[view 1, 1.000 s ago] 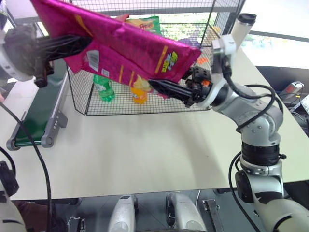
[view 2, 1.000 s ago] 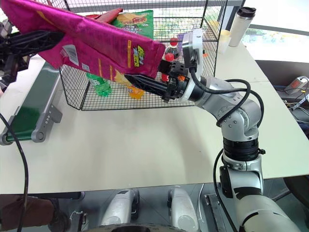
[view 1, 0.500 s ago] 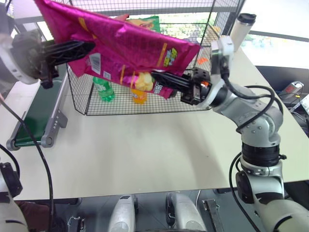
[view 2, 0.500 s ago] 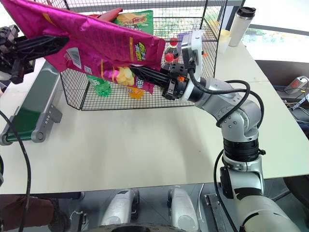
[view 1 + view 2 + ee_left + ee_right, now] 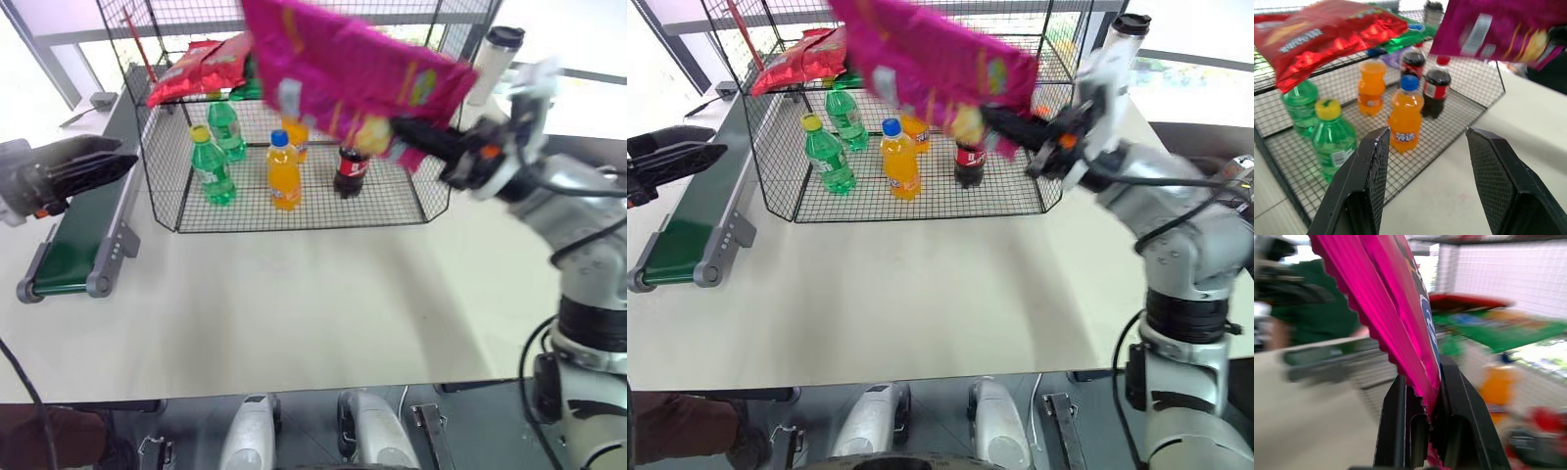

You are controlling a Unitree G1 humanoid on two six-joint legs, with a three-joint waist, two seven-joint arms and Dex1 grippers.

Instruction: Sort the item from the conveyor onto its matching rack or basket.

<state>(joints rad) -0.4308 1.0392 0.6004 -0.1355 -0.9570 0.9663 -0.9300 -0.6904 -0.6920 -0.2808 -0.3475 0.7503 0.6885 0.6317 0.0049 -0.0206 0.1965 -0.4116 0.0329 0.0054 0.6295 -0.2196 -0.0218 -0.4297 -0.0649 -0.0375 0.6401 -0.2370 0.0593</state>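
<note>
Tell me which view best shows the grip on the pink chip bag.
The right wrist view: the right gripper pinches the pink chip bag at its serrated edge. Both eye views show the bag blurred above the rack; the left wrist view catches one corner.

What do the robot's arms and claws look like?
Its arms are shiny silver-grey with fat round joints and black bands, with black cables looping along them. The right gripper and left gripper each have two black fingers with bumpy, cross-hatched pads. Orange dots mark the right wrist.

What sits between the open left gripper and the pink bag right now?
In the left eye view, the wire rack's near corner with green bottles stands between left gripper and pink bag.
</note>
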